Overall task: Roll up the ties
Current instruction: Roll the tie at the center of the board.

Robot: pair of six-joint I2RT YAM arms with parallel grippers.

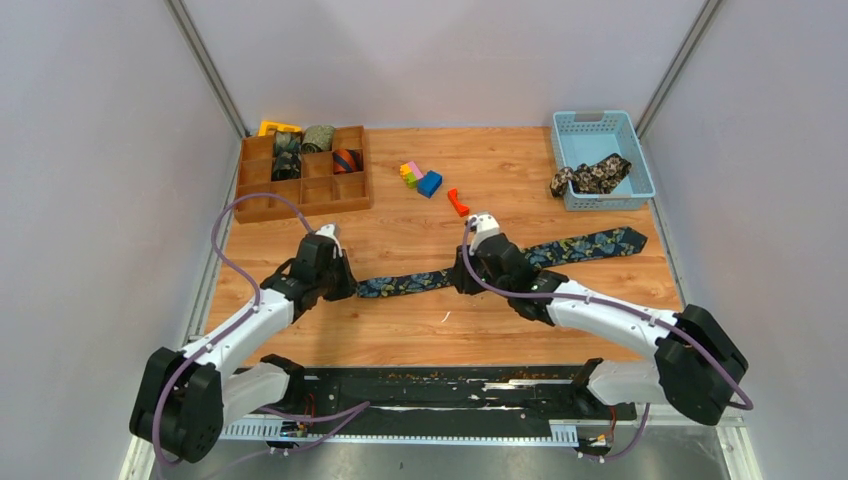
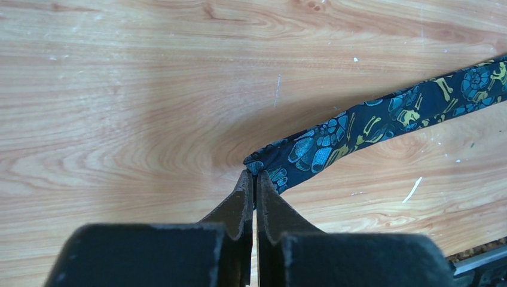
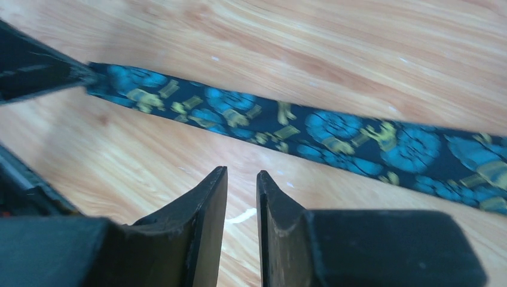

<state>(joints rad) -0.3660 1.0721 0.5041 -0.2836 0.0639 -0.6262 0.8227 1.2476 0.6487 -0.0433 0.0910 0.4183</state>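
Note:
A navy tie (image 1: 405, 284) with gold-teal paisley lies flat across the table, its wide end (image 1: 600, 244) pointing right. My left gripper (image 1: 345, 285) is shut on the narrow end; in the left wrist view the tips (image 2: 252, 176) pinch the tie (image 2: 359, 125) at its end. My right gripper (image 1: 465, 275) hovers over the tie's middle. In the right wrist view it (image 3: 242, 173) stands slightly open with nothing between its fingers, and the tie (image 3: 335, 128) runs just beyond the tips. Rolled ties (image 1: 318, 137) sit in a wooden organizer (image 1: 355, 190). A black-tan floral tie (image 1: 590, 175) drapes over a blue basket (image 1: 640, 160).
Small coloured blocks (image 1: 420, 177) and an orange piece (image 1: 458, 202) lie at the back centre. A yellow object (image 1: 277, 128) sits behind the organizer. A black rail (image 1: 440, 385) runs along the near edge between the arm bases. Grey walls close in both sides.

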